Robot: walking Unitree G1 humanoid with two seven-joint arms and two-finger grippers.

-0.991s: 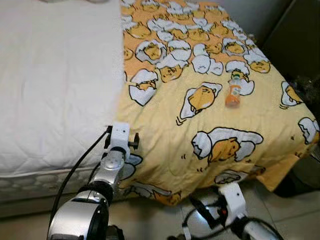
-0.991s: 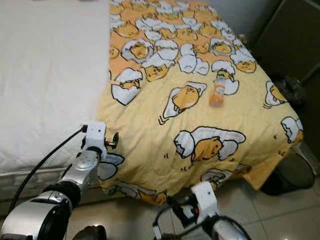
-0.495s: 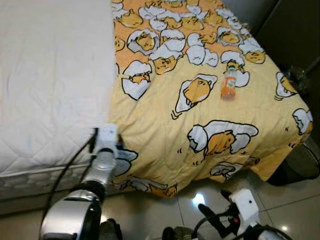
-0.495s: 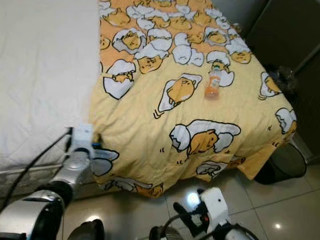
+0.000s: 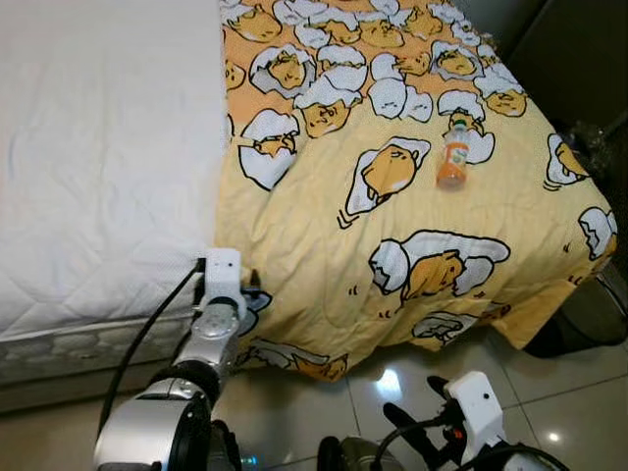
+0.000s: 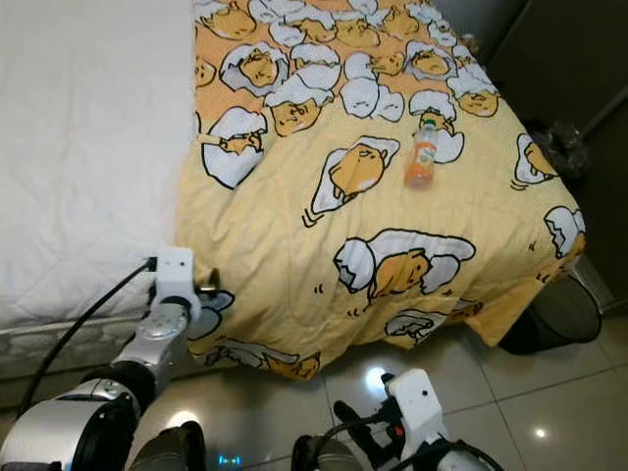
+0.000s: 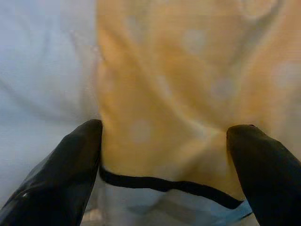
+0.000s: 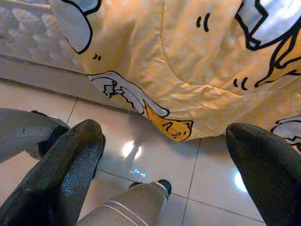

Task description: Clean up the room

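A yellow blanket (image 5: 392,226) printed with egg cartoons covers the right half of the bed and hangs over its near edge. An orange drink bottle (image 5: 452,162) lies on its side on the blanket, toward the far right. My left gripper (image 7: 164,136) is open, right up against the blanket's hanging corner where it meets the white mattress; in the left eye view the left gripper (image 5: 238,291) sits at the bed's near edge. My right gripper (image 8: 164,136) is open and holds nothing, high above the floor in front of the blanket's hem.
The white quilted mattress (image 5: 98,147) takes up the left half of the bed. Glossy tiled floor (image 5: 363,383) runs along the bed's foot. A dark round bin (image 5: 594,319) stands at the bed's right corner, with dark furniture (image 5: 579,49) behind it.
The camera has shifted. My right arm has stayed at about the same height over the floor. My left gripper stays at the blanket's corner, and the bottle lies where it was.
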